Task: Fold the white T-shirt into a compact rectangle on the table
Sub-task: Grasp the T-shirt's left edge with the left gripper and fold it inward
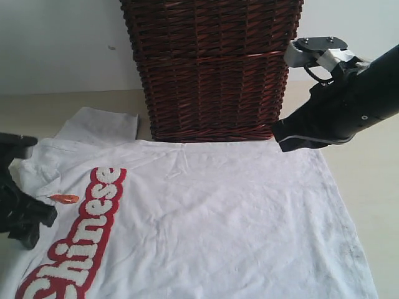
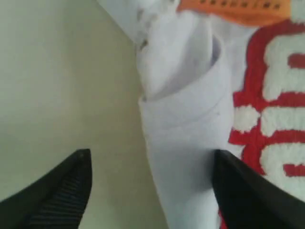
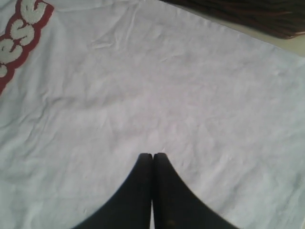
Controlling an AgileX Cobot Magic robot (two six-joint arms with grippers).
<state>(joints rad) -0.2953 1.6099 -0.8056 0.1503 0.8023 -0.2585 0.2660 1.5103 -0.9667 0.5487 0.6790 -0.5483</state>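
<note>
The white T-shirt (image 1: 218, 218) lies spread flat on the table (image 1: 37, 106), with its red-outlined lettering (image 1: 87, 230) and orange collar tag (image 1: 64, 199) toward the left. My left gripper (image 1: 22, 208) is at the shirt's left edge, beside the collar. In the left wrist view it (image 2: 150, 155) is open: one fingertip (image 2: 78, 164) is over bare table, and the other hangs over the cloth by a rolled fold of the T-shirt (image 2: 186, 124). My right gripper (image 1: 290, 140) hangs above the shirt's far right corner. It (image 3: 152, 156) is shut with nothing in it.
A dark brown wicker basket (image 1: 212, 68) stands on the table just behind the shirt's far edge, close to the right arm. One sleeve (image 1: 100, 124) lies flat left of the basket. Bare tabletop (image 1: 377, 168) runs along the right of the shirt.
</note>
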